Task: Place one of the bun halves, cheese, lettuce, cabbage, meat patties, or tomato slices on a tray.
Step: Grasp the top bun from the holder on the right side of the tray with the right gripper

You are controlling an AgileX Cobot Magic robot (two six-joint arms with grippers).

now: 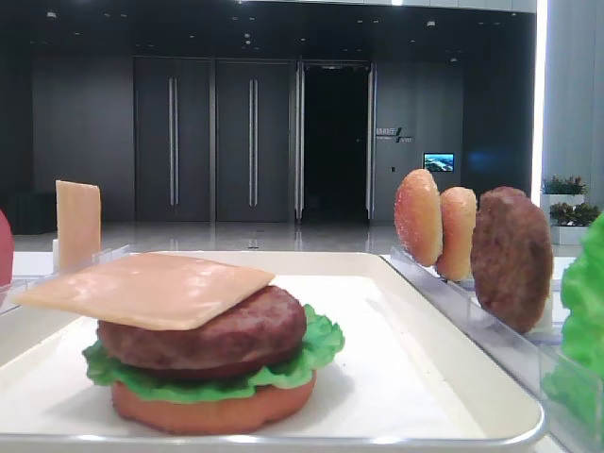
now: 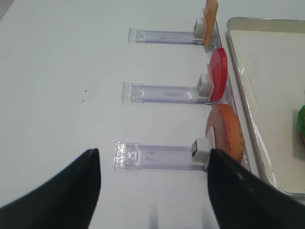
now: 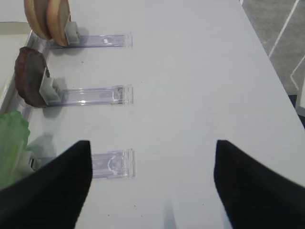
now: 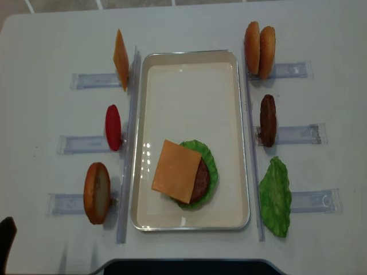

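On the white tray (image 4: 243,143) stands a stack: a cheese slice (image 4: 176,171) on a meat patty (image 1: 203,335), lettuce (image 4: 211,166) and a flat bottom bun (image 1: 212,411). Right of the tray stand the speckled bun half (image 4: 252,48), a smoother bun (image 4: 267,51), another patty (image 4: 268,120) and a lettuce leaf (image 4: 275,197). On the left are cheese (image 4: 121,59), a tomato slice (image 4: 113,127) and an orange bun (image 4: 96,192). My left gripper (image 2: 152,157) and right gripper (image 3: 152,145) hang open and empty over bare table.
Clear plastic holders (image 4: 304,200) lie on the white table on both sides of the tray, with clear rails (image 4: 129,143) along its long edges. The right-hand table edge (image 3: 267,52) shows in the right wrist view. A dark shape (image 4: 183,267) sits at the near edge.
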